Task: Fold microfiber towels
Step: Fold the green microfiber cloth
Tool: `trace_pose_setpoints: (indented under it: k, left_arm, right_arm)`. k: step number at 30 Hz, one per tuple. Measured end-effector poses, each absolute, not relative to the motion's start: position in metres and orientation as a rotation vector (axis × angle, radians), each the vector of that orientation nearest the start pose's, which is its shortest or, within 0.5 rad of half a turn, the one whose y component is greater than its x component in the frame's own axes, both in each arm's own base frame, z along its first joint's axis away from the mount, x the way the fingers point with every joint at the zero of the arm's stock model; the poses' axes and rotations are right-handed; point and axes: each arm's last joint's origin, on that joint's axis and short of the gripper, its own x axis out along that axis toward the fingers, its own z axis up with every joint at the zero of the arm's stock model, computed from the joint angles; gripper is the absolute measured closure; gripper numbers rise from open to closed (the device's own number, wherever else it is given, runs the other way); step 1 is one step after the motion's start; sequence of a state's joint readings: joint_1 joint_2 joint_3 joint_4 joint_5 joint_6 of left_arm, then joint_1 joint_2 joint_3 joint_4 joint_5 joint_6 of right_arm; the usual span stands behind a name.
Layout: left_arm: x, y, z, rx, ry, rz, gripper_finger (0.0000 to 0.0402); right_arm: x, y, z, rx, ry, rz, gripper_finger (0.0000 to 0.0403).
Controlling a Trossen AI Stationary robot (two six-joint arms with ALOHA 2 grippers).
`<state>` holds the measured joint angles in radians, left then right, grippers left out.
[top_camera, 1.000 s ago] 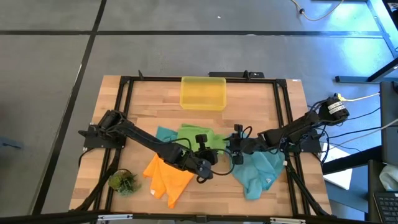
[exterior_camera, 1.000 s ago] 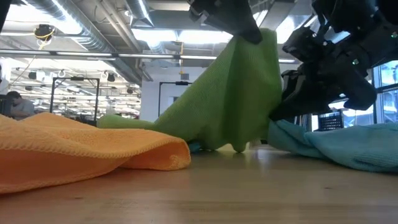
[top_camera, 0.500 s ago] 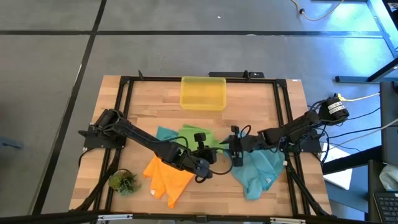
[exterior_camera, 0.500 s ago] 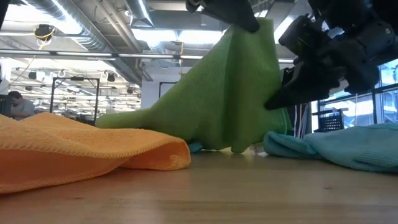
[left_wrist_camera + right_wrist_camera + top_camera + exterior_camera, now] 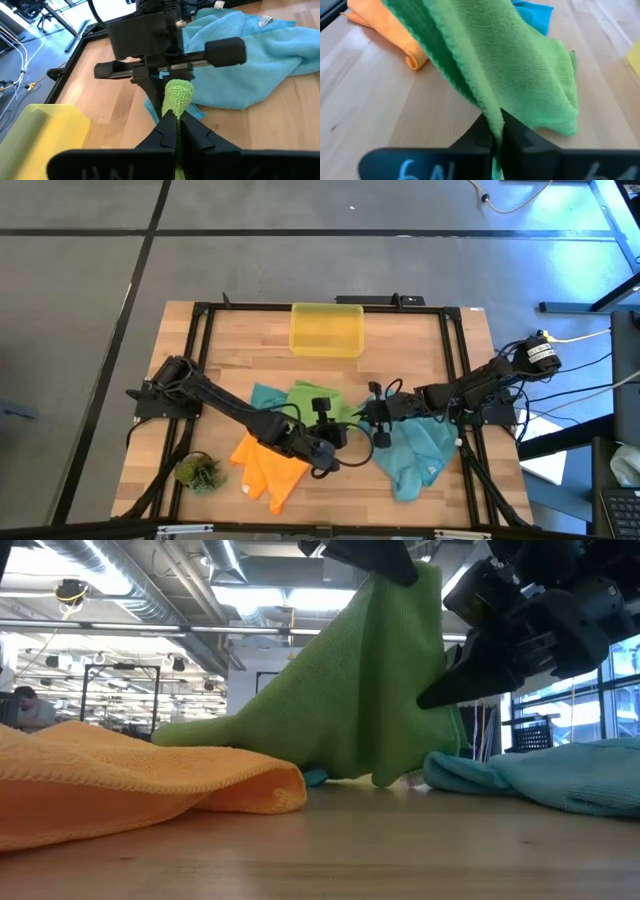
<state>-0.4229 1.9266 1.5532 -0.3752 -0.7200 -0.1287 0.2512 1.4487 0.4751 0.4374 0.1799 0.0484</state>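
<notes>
Green towel (image 5: 350, 690) pinched in both closed jaws, left (image 5: 175, 131) and right (image 5: 496, 131).

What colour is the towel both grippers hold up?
Green towel, clearest in the low view.

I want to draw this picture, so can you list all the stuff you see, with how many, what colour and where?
green towel: one, green, middle of the table, one edge lifted up, the rest trailing on the wood
orange towel: one, orange, crumpled at the front left
blue towels: two, teal-blue, one bunched at the front right, one peeking out under the green towel
bin: one, yellow see-through, at the back middle
plant tuft: one, green, front left corner
table: one, light wood with a black frame
left gripper: one, black, jaws shut on the green towel
right gripper: one, black, jaws shut on the green towel
</notes>
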Motion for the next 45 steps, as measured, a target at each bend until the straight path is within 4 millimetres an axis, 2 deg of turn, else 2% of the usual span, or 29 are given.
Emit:
trace_pose_setpoints:
  k: [13, 16, 23, 26, 31, 35, 38, 45]
  left_arm:
    - [0.389, -0.164, 0.268, 0.277, 0.581, 0.322, 0.0401]
    - [0.388, -0.165, 0.271, 0.269, 0.570, 0.321, 0.0401]
    - [0.387, -0.168, 0.271, 0.278, 0.572, 0.311, 0.0401]
    - [0.387, -0.169, 0.271, 0.279, 0.572, 0.310, 0.0401]
    - [0.387, -0.169, 0.271, 0.280, 0.569, 0.308, 0.0401]
    - [0.387, -0.169, 0.271, 0.282, 0.567, 0.316, 0.0401]
    - [0.387, -0.169, 0.271, 0.282, 0.566, 0.317, 0.0401]
    - [0.387, -0.169, 0.271, 0.288, 0.563, 0.330, 0.0401]
  right_arm:
    - [0.251, 0.059, 0.148, -0.071, 0.521, 0.047, 0.0375]
    - [0.251, 0.058, 0.147, -0.084, 0.529, 0.014, 0.0354]
    - [0.251, 0.057, 0.146, -0.092, 0.533, -0.007, 0.0275]
    - [0.250, 0.056, 0.145, -0.102, 0.545, -0.028, 0.0258]
    - [0.249, 0.056, 0.143, -0.104, 0.569, -0.019, 0.0257]
    - [0.249, 0.055, 0.142, -0.036, 0.589, 0.064, 0.0268]
    - [0.249, 0.055, 0.140, -0.019, 0.599, 0.061, 0.0272]
    - [0.251, 0.054, 0.125, -0.028, 0.661, 0.053, 0.0268]
